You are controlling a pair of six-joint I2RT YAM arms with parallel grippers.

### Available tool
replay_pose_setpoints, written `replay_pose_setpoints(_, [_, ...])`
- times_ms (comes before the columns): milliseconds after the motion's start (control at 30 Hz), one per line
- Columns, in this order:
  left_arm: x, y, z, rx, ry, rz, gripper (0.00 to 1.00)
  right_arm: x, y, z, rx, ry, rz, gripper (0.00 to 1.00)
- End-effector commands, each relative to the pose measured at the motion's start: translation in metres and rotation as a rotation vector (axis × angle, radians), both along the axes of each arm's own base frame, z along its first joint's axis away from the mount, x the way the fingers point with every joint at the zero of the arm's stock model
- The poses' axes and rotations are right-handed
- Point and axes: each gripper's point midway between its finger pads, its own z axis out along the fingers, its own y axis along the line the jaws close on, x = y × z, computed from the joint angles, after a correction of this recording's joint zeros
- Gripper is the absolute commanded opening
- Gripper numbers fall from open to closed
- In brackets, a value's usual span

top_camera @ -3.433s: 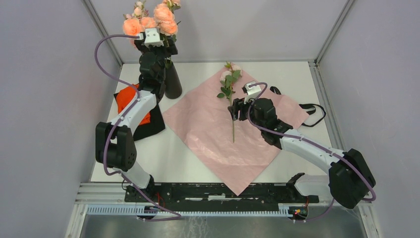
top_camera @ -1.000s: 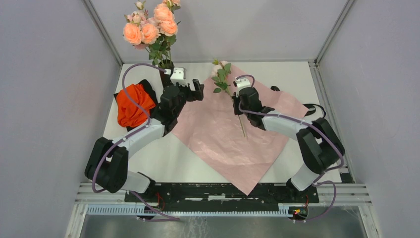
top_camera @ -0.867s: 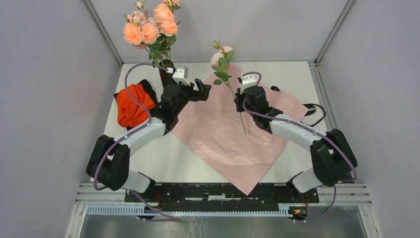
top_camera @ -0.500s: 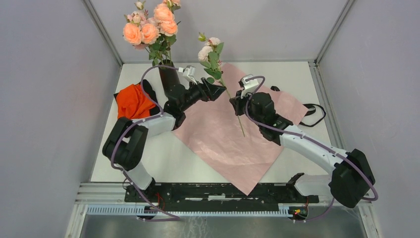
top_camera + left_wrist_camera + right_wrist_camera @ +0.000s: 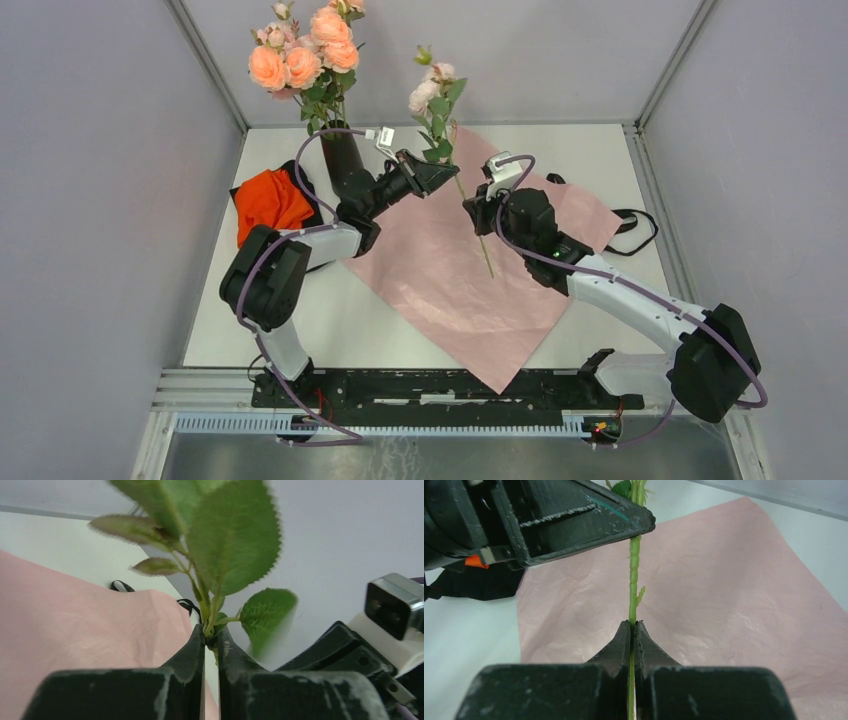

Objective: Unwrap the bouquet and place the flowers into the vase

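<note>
A single rose (image 5: 424, 94) with green leaves (image 5: 234, 536) and a long stem (image 5: 634, 570) is held upright over the pink wrapping paper (image 5: 470, 290), which lies spread flat from the bouquet. My left gripper (image 5: 446, 178) (image 5: 211, 634) is shut on the stem just under the leaves. Lower on the same stem, my right gripper (image 5: 472, 207) (image 5: 633, 624) is shut too. The stem's lower end hangs down over the paper. The black vase (image 5: 338, 158) stands at the back left with several peach roses (image 5: 305, 55) in it.
An orange-red cloth (image 5: 268, 200) lies on a black cloth at the left, beside the vase. A black ribbon (image 5: 628, 216) lies at the paper's right corner. Grey walls close in the table on three sides.
My left gripper has reached right from the vase and closed on the stem below the leaves. The right gripper has raised the flower from lying on the paper to upright.
</note>
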Motion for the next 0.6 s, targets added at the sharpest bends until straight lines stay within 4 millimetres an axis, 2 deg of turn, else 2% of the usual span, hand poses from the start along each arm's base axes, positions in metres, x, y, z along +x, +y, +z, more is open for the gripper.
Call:
replay_pose_setpoints(0, [-0.005, -0.005, 0.021, -0.053, -0.054, -0.054, 0.02, -0.001, 0.001, 0.018, 0.033, -0.054, 0.006, 0.00])
replay_pose_setpoints(133, [-0.006, -0.006, 0.022, -0.038, -0.071, -0.059, 0.02, -0.001, 0.001, 0.020, 0.036, -0.057, 0.005, 0.00])
replay_pose_setpoints(267, [0.000, -0.005, 0.022, 0.041, -0.099, -0.024, 0.02, -0.001, -0.007, 0.023, 0.035, -0.076, -0.028, 0.38])
replay_pose_setpoints(333, [0.009, 0.000, 0.025, 0.122, -0.129, 0.035, 0.02, 0.000, -0.015, 0.025, 0.031, -0.089, -0.059, 0.48])
replay_pose_setpoints(400, [0.022, 0.008, 0.031, 0.219, -0.170, 0.113, 0.02, 0.000, -0.022, 0.029, 0.028, -0.104, -0.087, 0.51])
replay_pose_setpoints(567, [0.060, 0.039, 0.076, 0.411, -0.285, 0.365, 0.02, 0.001, -0.037, 0.027, -0.007, -0.123, -0.147, 0.51])
